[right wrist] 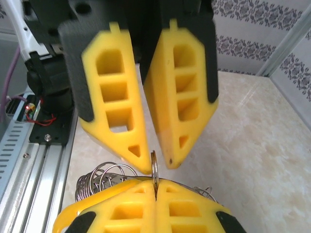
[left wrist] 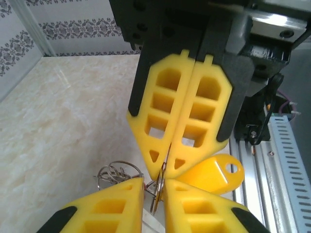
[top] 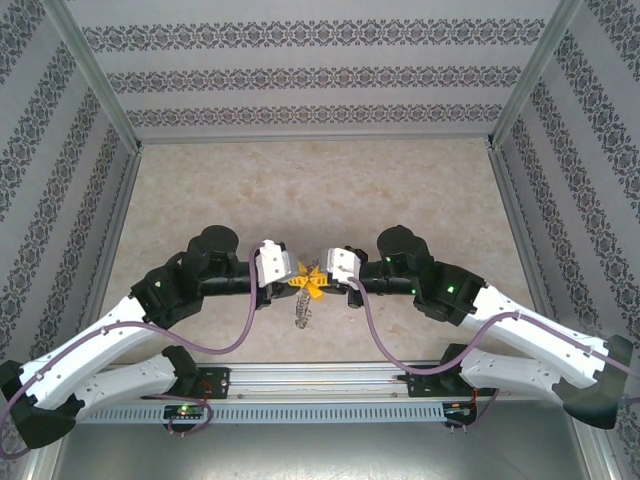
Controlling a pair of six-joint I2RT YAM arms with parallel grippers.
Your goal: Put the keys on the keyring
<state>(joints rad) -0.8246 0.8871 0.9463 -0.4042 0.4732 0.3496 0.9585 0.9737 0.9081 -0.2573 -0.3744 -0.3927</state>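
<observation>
Right fingers [right wrist: 131, 191] clamp the keyring [right wrist: 154, 170]; we note left fingers [right wrist: 114, 104] slightly apart at its 12 o'clock, right wrist view.

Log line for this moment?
left gripper: slightly open around keyring | right gripper: shut on keyring | key: beside right gripper

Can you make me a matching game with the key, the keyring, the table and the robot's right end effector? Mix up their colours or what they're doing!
Things:
1. key
2. keyring
3. table
4. right end effector

Matches:
A. silvery
B. pinched shut on the keyring
C. yellow-orange
D. beige and marbled

Pairs: 1-C, 2-A, 3-D, 4-B
</observation>
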